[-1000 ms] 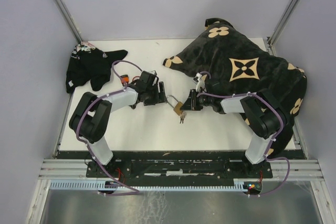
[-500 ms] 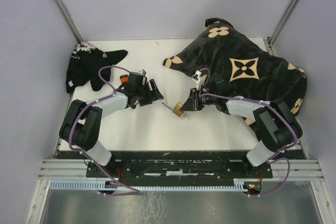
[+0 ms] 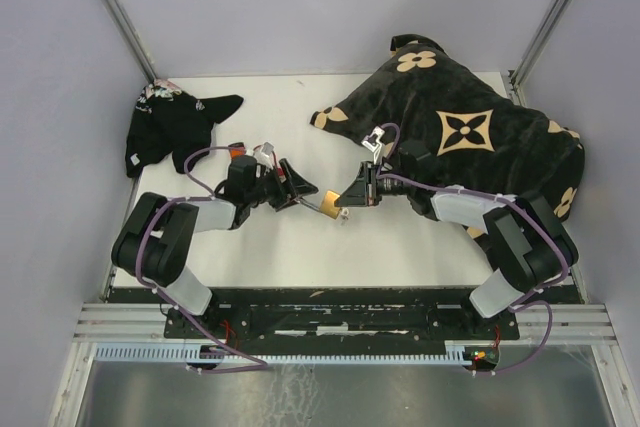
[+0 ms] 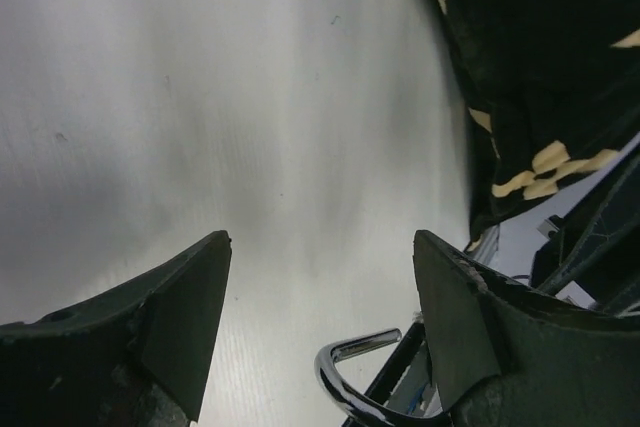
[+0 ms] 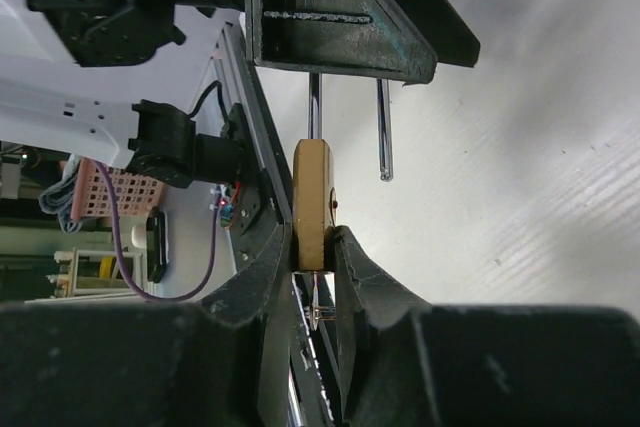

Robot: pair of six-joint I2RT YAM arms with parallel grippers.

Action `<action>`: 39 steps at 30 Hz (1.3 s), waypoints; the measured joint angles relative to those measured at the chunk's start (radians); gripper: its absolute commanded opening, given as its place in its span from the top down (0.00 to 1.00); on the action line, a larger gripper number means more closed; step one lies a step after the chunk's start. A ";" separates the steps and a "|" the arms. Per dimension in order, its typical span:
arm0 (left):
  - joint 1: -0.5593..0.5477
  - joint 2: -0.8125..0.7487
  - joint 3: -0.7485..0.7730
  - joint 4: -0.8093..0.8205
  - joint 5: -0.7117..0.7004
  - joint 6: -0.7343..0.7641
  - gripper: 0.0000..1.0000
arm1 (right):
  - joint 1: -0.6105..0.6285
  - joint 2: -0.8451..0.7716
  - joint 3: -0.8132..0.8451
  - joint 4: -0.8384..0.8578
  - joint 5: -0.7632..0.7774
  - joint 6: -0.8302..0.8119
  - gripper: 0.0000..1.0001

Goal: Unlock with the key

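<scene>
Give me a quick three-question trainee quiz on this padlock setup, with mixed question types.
1. True or false: the right pincer grips the padlock by its brass body.
2. The left pincer is: A) shut on the key, B) open, C) out of view.
3. Fill in: the patterned bag lies on the table's ____ side, left or right.
Key: 1 true; 2 B; 3 right.

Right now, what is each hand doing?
Left hand: open, gripping nothing.
Right hand: shut on the padlock.
</scene>
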 measured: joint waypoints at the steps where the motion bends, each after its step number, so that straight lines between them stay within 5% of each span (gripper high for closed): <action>1: 0.007 0.000 -0.023 0.053 0.024 -0.023 0.20 | 0.000 0.000 -0.006 0.027 -0.008 0.019 0.98; 9: 0.034 0.013 -0.134 0.467 0.168 -0.216 0.36 | -0.010 0.007 -0.026 0.158 -0.021 0.109 0.98; 16: 0.055 0.080 -0.178 0.637 0.201 -0.318 0.41 | -0.039 0.053 -0.037 0.196 -0.001 0.129 0.98; 30: 0.053 0.113 -0.124 0.461 0.164 -0.270 0.59 | -0.050 0.149 -0.041 0.194 0.080 0.087 0.98; 39: 0.039 0.198 -0.043 0.267 0.082 -0.195 0.44 | -0.049 0.156 -0.042 0.090 0.171 -0.019 0.98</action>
